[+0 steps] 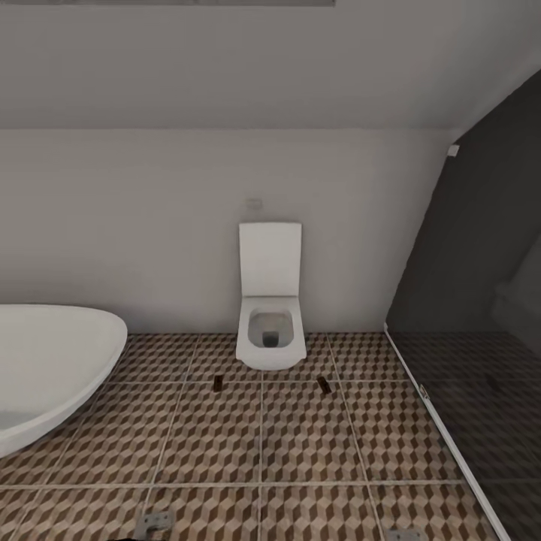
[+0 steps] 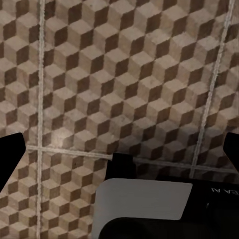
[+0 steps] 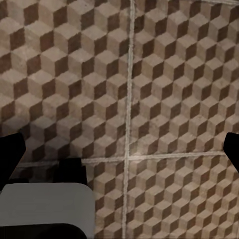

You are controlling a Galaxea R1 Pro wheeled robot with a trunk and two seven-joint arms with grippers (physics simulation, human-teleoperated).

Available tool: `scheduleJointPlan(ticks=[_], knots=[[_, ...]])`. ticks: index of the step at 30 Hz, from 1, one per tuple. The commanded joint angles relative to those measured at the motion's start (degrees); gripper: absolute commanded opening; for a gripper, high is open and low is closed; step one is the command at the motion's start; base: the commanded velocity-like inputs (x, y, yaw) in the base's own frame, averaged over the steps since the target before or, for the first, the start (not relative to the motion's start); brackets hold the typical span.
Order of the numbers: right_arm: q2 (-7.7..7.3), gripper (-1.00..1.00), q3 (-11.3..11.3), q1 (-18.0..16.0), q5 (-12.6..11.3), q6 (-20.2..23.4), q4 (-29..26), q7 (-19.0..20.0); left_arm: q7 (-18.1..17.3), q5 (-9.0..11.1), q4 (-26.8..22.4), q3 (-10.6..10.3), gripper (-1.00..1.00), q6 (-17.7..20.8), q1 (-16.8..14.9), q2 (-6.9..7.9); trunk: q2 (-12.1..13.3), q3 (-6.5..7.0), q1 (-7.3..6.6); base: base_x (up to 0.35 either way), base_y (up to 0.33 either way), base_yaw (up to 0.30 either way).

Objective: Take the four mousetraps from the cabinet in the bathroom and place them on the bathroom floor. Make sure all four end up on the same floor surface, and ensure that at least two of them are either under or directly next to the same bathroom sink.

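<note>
The bathroom floor (image 1: pixel 263 436) of cube-patterned tiles spreads out ahead. Two small dark flat pieces lie on it, one (image 1: pixel 218 383) to the left front of the toilet and one (image 1: pixel 324 385) to its right front; they are too small to tell whether they are mousetraps. The cabinet and the sink are out of view. My left gripper (image 2: pixel 119 149) hangs open over bare tiles, its dark fingers (image 2: pixel 11 154) far apart at the picture's edges. Likewise my right gripper (image 3: pixel 119 149) is open above the floor (image 3: pixel 149 89), holding nothing.
A white square wall-hung toilet (image 1: pixel 270 330) with its lid up stands against the far wall. A white oval tub (image 1: pixel 52 361) fills the left side. A dark glass shower screen (image 1: pixel 473 315) with a white floor rail runs along the right. Grey parts of my body (image 1: pixel 154 520) show at the bottom.
</note>
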Motion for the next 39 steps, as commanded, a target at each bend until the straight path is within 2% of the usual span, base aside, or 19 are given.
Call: scheduleJointPlan(ticks=[1,18,26,39], knots=[[-0.03,1.0,-0.47,0.11,0.57,-0.03,0.14,-0.2,-0.05,0.58,-0.01,-0.43,1.0,0.21,0.15,-0.04,-0.03,0.02,0.0,0.0,0.0,0.0],[-0.07,1.0,-0.47,0.78,0.49,-0.36,1.07,-0.21,-0.07,0.6,0.0,-0.43,1.0,-0.32,2.2,-0.26,-0.03,0.54,0.0,0.0,0.0,0.0],[-0.02,1.0,-0.47,1.33,0.54,-1.42,1.57,-0.21,0.01,0.6,0.0,-0.38,1.0,-2.64,3.87,-0.29,-0.03,1.15,0.0,0.0,0.0,0.0],[-0.01,1.0,-0.47,2.24,0.48,-2.72,1.66,-0.21,0.0,0.6,0.0,-0.37,1.0,-3.28,5.5,-0.3,-0.03,2.29,0.0,0.0,0.0,0.0]])
